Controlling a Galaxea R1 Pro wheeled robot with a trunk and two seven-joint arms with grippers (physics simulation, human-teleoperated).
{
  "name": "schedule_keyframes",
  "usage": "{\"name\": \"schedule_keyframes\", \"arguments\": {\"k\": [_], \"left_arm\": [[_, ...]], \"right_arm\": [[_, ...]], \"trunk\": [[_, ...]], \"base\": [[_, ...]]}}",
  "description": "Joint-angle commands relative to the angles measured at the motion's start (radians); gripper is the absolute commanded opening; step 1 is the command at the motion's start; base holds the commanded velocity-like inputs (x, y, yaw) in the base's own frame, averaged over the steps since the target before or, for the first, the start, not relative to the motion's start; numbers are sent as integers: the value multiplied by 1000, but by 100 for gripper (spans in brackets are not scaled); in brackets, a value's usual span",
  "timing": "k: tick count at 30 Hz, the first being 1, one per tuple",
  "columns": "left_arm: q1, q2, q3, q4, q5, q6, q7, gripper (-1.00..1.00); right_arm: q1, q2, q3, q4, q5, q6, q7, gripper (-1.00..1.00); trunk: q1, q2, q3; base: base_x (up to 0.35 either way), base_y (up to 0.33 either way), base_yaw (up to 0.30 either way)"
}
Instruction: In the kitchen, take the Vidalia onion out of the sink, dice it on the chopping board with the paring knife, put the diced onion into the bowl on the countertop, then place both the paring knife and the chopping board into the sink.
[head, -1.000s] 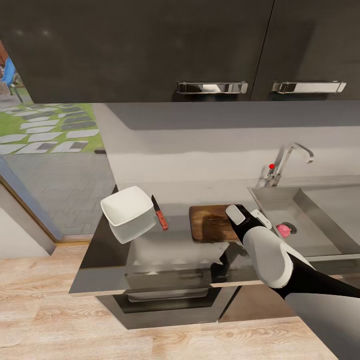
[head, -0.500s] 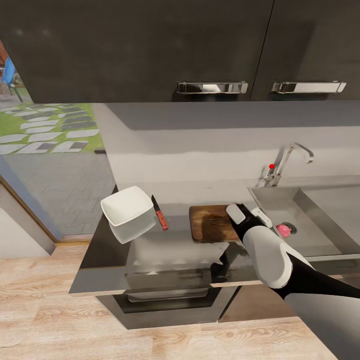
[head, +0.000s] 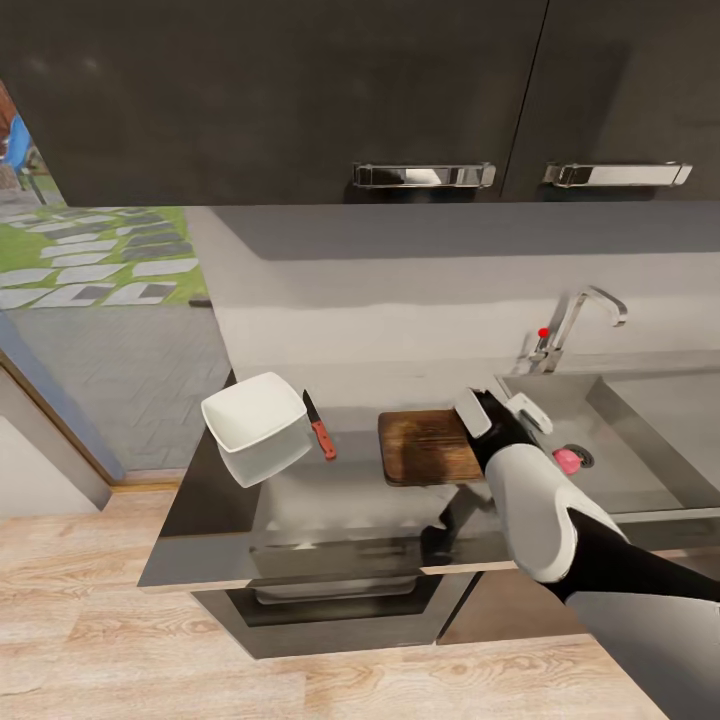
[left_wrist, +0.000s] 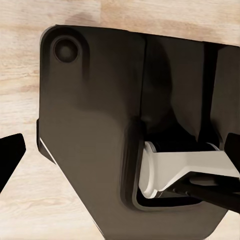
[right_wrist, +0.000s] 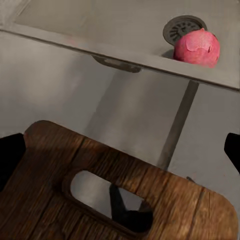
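A: Right gripper (head: 500, 414) status?

B: Spread apart, nothing between the fingers. It hung over the sink-side end of the chopping board (head: 428, 447), above the strip of countertop (head: 330, 480) between board and sink (head: 640, 440). In the right wrist view both fingertips sat at the far edges of the picture, wide of each other.

A: Onion?

B: Red-pink Vidalia onion (head: 567, 460) lay in the basin, ahead of the gripper and past the sink's near rim, touching the round drain (right_wrist: 183, 27). Well apart from the fingers.

A: Board slot?

B: The oval handle slot (right_wrist: 107, 199) was directly under the gripper, at the board end nearest the sink.

A: Knife and bowl?

B: Paring knife (head: 319, 427) lay flat on the countertop on the far side of the board from the gripper, red handle toward the front edge. White bowl (head: 257, 424) just beside the knife, farther again from the gripper, near the counter's end.

A: Left gripper?

B: Left wrist view gave one dark fingertip (left_wrist: 10, 155) at each edge over the robot's dark base (left_wrist: 90, 125) and wood floor (left_wrist: 20, 60). Fingers parted, holding nothing.

A: Tap?

B: Chrome tap (head: 575, 325) stood behind the sink, beyond the right gripper.
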Motion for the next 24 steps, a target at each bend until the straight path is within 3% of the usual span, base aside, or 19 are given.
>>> {"name": "schedule_keyframes", "arguments": {"k": [1, 6, 8, 11, 12, 15, 17, 18, 20, 23, 24], "left_arm": [[0, -1, 8, -1, 2, 2, -10, 100], [0, -1, 8, -1, 2, 1, -10, 100], [0, -1, 8, -1, 2, 1, -10, 100], [0, -1, 8, -1, 2, 1, -10, 100], [0, -1, 8, -1, 1, 1, -10, 100], [0, -1, 8, -1, 1, 1, -10, 100], [0, 0, 8, 0, 1, 1, -10, 100], [0, 0, 8, 0, 2, 1, -10, 100], [0, 0, 8, 2, 2, 2, -10, 100], [0, 0, 8, 7, 2, 2, -10, 100], [0, 0, 8, 8, 2, 2, -10, 100]], "right_arm": [[-1, 6, 12, -19, -5, 6, -8, 100], [-1, 11, 52, -108, -4, 34, -43, 100], [-1, 11, 74, -156, -5, 77, -54, 100], [-1, 11, 129, -230, -6, 216, -50, 100], [-1, 11, 177, -259, -6, 301, 32, 100], [-1, 11, 211, -268, -3, 339, 163, 100], [3, 11, 232, -272, 20, 361, 315, 100], [7, 11, 235, -272, 32, 364, 353, 100], [24, 11, 241, -273, 87, 369, 461, 100], [70, 11, 246, -274, 225, 359, 621, 100], [79, 11, 246, -274, 253, 352, 649, 100]], "trunk": [[1, -2, -2], [1, -2, -2], [1, -2, -2], [1, -2, -2], [1, -2, -2], [1, -2, -2], [1, -2, -2], [1, -2, -2], [1, -2, -2], [1, -2, -2], [1, -2, -2]], "base": [[0, 0, 0], [0, 0, 0], [0, 0, 0], [0, 0, 0], [0, 0, 0], [0, 0, 0], [0, 0, 0], [0, 0, 0], [0, 0, 0], [0, 0, 0], [0, 0, 0]]}}
